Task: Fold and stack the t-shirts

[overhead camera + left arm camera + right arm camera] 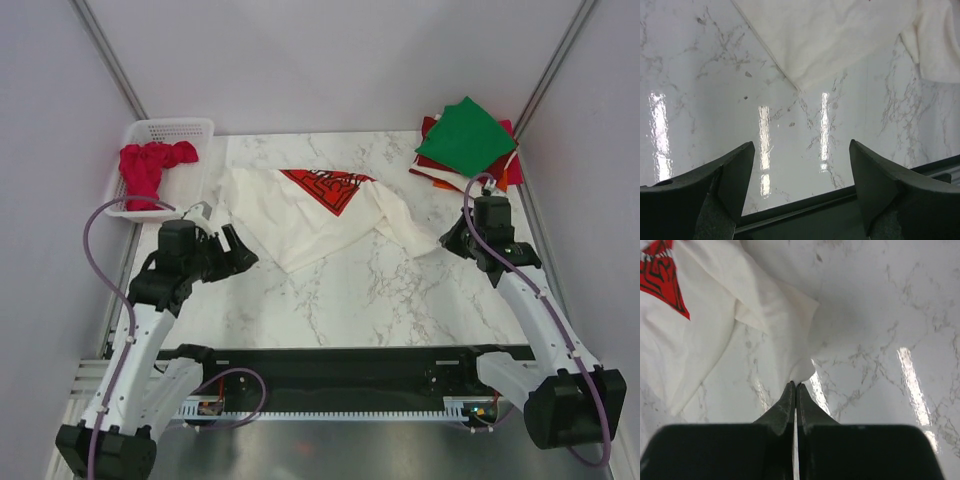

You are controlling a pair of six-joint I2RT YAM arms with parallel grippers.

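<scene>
Desk (350, 300): it is carrying everything, and its near half is lying bare, so you are getting room there to spread cloth.
Cream-white t-shirt (300, 225): it is lying crumpled at the middle of the desk, towards the far edge. Its long axis is running from near the basket slantwise towards the right edge, square to no edge, and the red logo (330, 185) is facing up and tapering towards the near edge.
Folded stack (465, 145): it is sitting in the far-right corner, green on top, probably waiting for this shirt.
Basket (175, 127): it is standing in the far-left corner and holding a bunched red t-shirt (150, 168), likely your supply.
Right jaws: you are keeping them pressed together on the shirt's right-hand tip, which is tenting there, apparently to drag it flat.
Left jaws: you are holding them spread wide and empty over bare marble, just short of the shirt's near-left corner, seemingly lining up a grasp.
</scene>
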